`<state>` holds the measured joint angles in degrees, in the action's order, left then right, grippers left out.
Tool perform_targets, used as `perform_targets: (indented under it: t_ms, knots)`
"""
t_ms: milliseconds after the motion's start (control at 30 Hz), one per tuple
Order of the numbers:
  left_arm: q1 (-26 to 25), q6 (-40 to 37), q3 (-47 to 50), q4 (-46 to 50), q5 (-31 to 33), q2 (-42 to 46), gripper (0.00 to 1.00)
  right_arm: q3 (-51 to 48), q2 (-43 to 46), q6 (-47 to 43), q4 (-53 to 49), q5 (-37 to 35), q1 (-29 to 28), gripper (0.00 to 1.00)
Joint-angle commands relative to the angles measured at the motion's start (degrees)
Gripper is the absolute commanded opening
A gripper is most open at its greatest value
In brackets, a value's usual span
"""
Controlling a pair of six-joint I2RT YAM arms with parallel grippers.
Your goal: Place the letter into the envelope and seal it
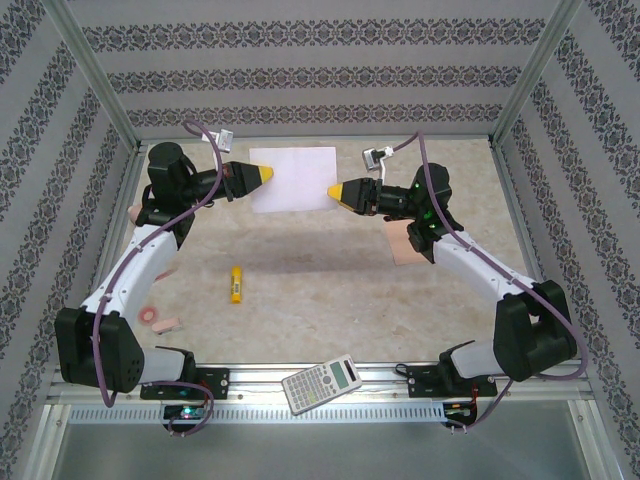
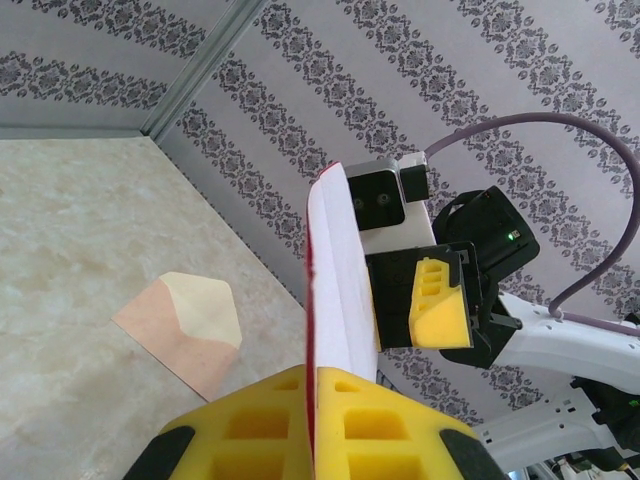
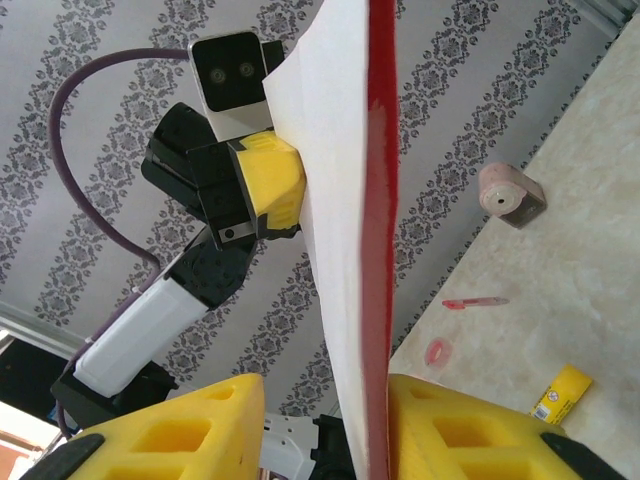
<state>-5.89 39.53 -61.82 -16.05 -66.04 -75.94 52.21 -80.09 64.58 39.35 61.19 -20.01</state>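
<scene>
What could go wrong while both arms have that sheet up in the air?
The right gripper stands open around the letter, so only the left gripper pinches it; the thin sheet might droop or slip. The envelope lies flat on the table, flap open, partly under the right arm, which might nudge it when lowering.

Three walls (image 1: 300,60) in grey wallpaper close the scene, with bands of dark damask ornament alternating with plain pale stripes. The bands run level across the top of the frame and slant down both sides. Silver metal posts (image 1: 95,75) stand at the upper left and upper right corners. The table (image 1: 330,290) is beige with a marbled pattern, evenly lit, with soft shadows near its centre. A metal rail (image 1: 260,378) crosses the bottom edge.
</scene>
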Motion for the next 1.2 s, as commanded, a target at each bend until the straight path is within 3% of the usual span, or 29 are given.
perform_targets:
  t_ms: [0,233,433,533,567,600,667,700,800,1000,1100,1167]
  knots:
    - [0.5,1.2,0.2,-3.9,-2.1,-0.8,0.00,0.5,-0.8,-0.7,3.2,1.9,0.2,0.35]
    - [0.5,0.5,0.1,-2.6,-2.8,-1.0,0.00,1.4,-1.8,-0.9,3.2,1.8,0.2,0.26]
    - [0.5,-1.2,0.4,-0.5,-2.4,-1.0,0.00,1.2,-1.8,-1.2,3.1,1.2,0.2,0.00]
    - [0.6,-1.5,0.4,0.1,-2.2,-1.2,0.01,1.1,-1.7,-1.1,4.7,1.1,0.2,0.00]
    - [0.5,-1.9,0.4,0.4,-2.1,-1.2,0.05,1.1,-1.7,-1.2,4.6,1.0,0.3,0.00]
    - [0.5,-2.2,0.3,0.9,-1.9,-1.2,0.17,1.0,-1.5,-1.3,4.6,0.7,0.3,0.00]
    - [0.6,-3.4,-0.2,2.7,-1.4,-1.1,0.55,0.9,-1.2,-1.7,4.1,0.2,0.5,0.00]
    - [0.8,-4.9,-0.8,5.1,-0.9,-0.8,0.66,0.8,-1.0,-2.0,3.6,-0.1,0.7,0.00]
    - [2.1,-11.1,-3.3,14.9,2.3,0.9,0.79,0.9,0.0,-4.0,-0.4,-0.5,1.4,0.00]
    - [4.4,-26.5,-12.3,39.4,14.3,5.8,0.84,1.4,3.3,-10.2,-10.0,-1.9,3.7,0.00]
    - [4.3,-24.9,-13.6,41.0,14.5,7.5,0.84,3.2,4.9,-16.2,-18.7,-3.1,3.5,0.00]
    - [4.1,-21.9,-12.6,39.2,12.6,8.0,0.84,3.3,5.1,-16.0,-18.5,-2.8,3.5,0.00]
